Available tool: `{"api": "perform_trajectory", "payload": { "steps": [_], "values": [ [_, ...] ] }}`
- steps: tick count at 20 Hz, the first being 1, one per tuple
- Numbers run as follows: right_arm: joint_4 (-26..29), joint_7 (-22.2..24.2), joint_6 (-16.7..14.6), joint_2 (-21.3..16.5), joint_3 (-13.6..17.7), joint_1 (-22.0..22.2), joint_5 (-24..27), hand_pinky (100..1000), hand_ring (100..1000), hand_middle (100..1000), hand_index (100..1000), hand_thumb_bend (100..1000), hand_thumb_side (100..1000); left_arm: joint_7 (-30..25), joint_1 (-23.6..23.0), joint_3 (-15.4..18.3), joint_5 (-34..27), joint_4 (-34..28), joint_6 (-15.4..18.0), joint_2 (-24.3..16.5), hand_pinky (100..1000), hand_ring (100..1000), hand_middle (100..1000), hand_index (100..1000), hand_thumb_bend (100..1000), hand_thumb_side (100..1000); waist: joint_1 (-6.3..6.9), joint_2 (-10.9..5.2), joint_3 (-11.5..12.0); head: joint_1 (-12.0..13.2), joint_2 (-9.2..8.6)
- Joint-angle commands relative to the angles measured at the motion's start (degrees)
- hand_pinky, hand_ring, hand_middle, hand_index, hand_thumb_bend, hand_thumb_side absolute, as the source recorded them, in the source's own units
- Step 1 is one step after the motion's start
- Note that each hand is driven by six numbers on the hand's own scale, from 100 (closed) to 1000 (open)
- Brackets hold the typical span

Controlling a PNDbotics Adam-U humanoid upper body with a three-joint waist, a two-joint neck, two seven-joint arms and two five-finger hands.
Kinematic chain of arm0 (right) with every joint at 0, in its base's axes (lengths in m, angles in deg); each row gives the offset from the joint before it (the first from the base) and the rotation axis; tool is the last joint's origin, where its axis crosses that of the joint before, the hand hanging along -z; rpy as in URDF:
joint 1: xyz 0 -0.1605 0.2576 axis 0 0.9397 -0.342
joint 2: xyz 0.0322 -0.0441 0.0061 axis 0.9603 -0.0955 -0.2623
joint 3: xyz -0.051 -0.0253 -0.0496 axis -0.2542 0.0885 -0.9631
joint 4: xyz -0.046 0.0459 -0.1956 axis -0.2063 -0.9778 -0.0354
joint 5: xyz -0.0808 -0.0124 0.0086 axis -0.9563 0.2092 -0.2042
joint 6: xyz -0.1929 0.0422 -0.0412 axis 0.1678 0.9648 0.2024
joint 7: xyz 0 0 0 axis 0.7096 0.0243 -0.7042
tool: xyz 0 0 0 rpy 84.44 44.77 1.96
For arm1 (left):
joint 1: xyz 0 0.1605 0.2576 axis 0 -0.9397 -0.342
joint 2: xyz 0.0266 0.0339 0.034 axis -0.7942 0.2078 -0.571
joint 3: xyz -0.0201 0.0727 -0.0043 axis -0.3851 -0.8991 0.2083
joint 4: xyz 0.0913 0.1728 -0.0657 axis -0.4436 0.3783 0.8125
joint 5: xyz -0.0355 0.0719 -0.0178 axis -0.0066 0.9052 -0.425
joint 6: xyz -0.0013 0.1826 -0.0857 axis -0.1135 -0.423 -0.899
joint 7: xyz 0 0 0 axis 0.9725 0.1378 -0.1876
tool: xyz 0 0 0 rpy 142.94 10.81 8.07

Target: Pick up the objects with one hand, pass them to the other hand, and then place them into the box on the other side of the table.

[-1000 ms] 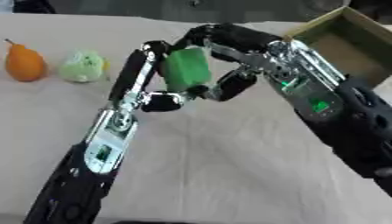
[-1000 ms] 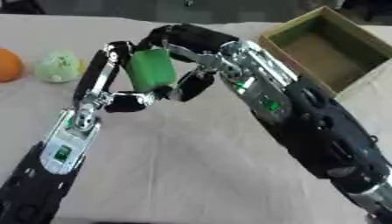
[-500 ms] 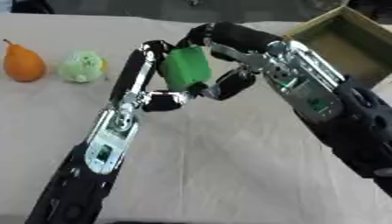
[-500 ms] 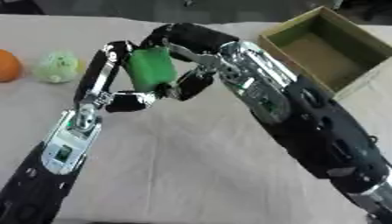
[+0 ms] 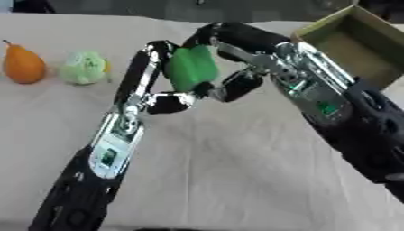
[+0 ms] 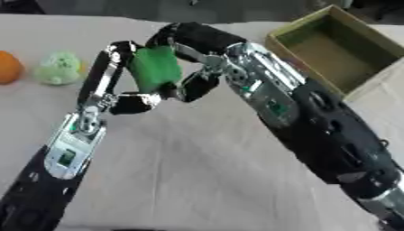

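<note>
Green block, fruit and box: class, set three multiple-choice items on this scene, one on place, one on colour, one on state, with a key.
1. Where is the box?
A. far right
B. far left
C. table centre

2. What colour is the block between the robot hands?
A. red
B. green
C. blue

3. What does the box hold?
A. a pear
B. the block
C. nothing

Key: 1 A, the box sits far right. 2 B, the block between the left robot hand and right robot hand is green. 3 C, its floor is bare.

Lighting: even, soft, moderately bright; faint shadows on the counter point(image 5: 236, 171). Quality: overall blur, soft edges, far edge dim.
</note>
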Motion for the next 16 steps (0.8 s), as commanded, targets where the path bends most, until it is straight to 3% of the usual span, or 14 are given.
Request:
{"api": "perform_trajectory", "payload": {
  "steps": [1, 6, 9, 12, 16],
  "values": [
    [0.09, 0.58, -0.43, -0.86, 0.47, -0.75, 0.55, 952, 846, 662, 796, 191, 100, 0.26, 1.30, 0.20, -1.10, -1.07, 1.35, 0.59, 424, 398, 433, 505, 100, 100, 0.09, -1.13, -0.10, -0.11, 0.14],
    [-0.05, 0.64, -0.32, -0.85, 0.80, -0.67, 1.79, 946, 829, 597, 750, 107, 100, 0.07, 1.34, 0.28, -0.10, -0.63, 1.43, 0.39, 442, 411, 447, 519, 100, 100, 0.18, -1.08, -0.11, -0.11, 0.24],
    [0.08, 0.69, -0.04, -0.95, 0.86, -0.61, 2.72, 942, 812, 562, 721, 100, 100, -0.21, 1.36, 0.34, 1.29, -0.42, 0.88, 0.38, 469, 436, 470, 542, 110, 100, 0.24, -1.11, -0.11, -0.13, 0.26],
    [0.27, 0.80, 0.11, -1.12, 0.93, -0.59, 3.53, 937, 794, 527, 693, 100, 100, -0.76, 1.42, 0.38, 3.15, -0.26, 0.34, 0.26, 519, 489, 527, 626, 236, 100, 0.29, -1.17, -0.13, -0.15, 0.24],
    [0.66, 1.03, 0.33, -1.42, 1.05, -0.63, 4.54, 933, 769, 493, 661, 100, 100, -1.33, 1.52, 0.58, 5.63, -0.22, -0.21, 0.13, 546, 517, 558, 667, 322, 100, 0.35, -1.26, -0.10, -0.21, 0.19]
  ]
}}
